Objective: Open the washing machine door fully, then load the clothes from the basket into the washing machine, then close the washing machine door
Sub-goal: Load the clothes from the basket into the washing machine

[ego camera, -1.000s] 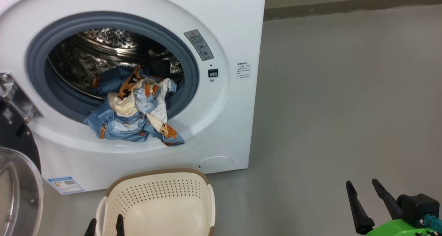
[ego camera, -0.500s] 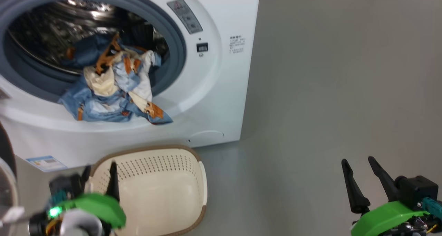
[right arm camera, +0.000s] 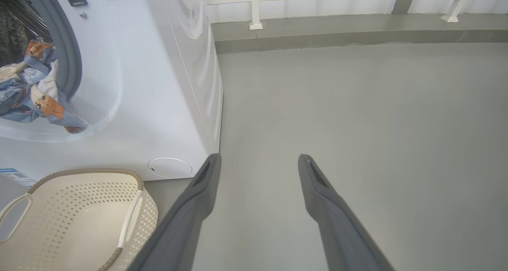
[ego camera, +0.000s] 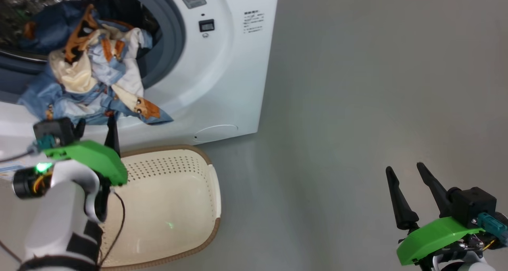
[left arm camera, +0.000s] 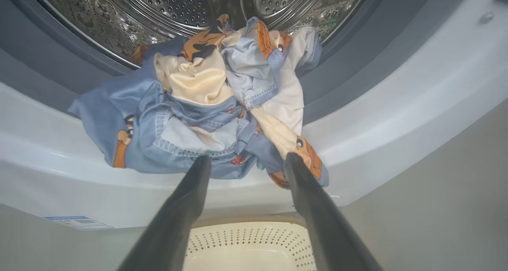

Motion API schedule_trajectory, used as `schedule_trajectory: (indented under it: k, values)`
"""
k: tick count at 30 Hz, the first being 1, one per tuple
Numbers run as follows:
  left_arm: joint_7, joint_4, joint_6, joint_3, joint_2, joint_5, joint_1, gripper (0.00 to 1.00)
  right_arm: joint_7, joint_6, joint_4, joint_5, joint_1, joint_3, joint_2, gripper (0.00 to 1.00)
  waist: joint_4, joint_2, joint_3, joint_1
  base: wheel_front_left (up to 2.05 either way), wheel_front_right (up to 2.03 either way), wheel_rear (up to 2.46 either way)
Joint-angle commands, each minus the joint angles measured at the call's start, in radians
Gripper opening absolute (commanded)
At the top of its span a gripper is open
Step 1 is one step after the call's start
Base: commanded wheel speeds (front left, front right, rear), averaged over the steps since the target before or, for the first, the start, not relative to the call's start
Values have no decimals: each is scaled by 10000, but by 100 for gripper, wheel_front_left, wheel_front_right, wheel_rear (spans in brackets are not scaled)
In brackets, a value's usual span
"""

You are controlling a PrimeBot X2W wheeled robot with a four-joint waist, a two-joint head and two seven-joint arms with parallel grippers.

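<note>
The washing machine stands with its mouth uncovered; its door is out of view. The clothes, light blue with orange-brown prints, lie partly in the steel drum and spill over the grey gasket and the white lower rim. Just below that hanging edge my left gripper is open, its fingers pointing forward and slightly down toward the clothes, with nothing between them. The cream basket sits on the floor under the opening with nothing seen inside. My right gripper is open over bare floor, far right of the machine.
Grey floor stretches to the right of the machine. In the right wrist view, a kerb and a white railing run along the far side. A blue label marks the machine's lower corner.
The camera has swung right and down, shifting the machine up and left. My left arm has moved forward from the bottom edge to just under the hanging clothes. The right gripper keeps its pose.
</note>
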Motion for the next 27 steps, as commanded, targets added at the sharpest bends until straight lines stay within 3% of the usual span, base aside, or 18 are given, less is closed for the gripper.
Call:
schedule_trajectory:
  k: [1,25,26,27]
  values:
    - [13,78,-76,260,417,-82,-535,100,-145,44,-208,-115,-312,245,-129,100,-150,-1,113,-2,0,0,0]
    - [2382,3243,150,-158,1491,43,-3653,100,-836,44,425,892,-846,714,-112,100,-1399,-1,1331,-2,0,0,0]
    - [2456,3311,150,-174,1498,37,-3700,82,-866,44,452,908,-862,713,-112,100,-1405,-1,1343,-2,0,0,0]
    - [2497,3360,159,-188,1501,31,-3745,52,-895,44,480,920,-879,711,-112,100,-1406,-1,1351,-2,0,0,0]
